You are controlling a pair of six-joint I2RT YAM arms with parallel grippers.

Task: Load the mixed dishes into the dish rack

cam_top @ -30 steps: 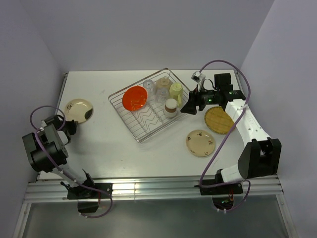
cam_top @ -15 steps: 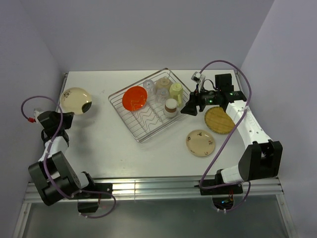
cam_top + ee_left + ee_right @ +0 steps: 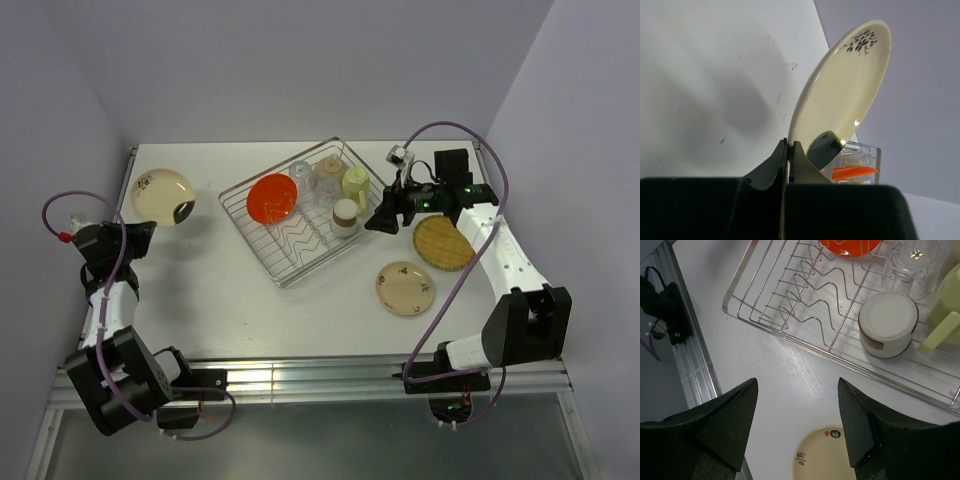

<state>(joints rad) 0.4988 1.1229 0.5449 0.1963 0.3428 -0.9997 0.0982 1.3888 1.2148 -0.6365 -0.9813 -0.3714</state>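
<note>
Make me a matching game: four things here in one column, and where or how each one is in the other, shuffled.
Things:
1. orange plate
2. woven plate
3. cup
4. left tool

Places or states:
A. flat on the table, right of the rack
B. shut on a cream plate
C. in the rack, beside the green mug
D. leaning in the rack's left part

Pairs: 1-D, 2-A, 3-C, 4-B.
</note>
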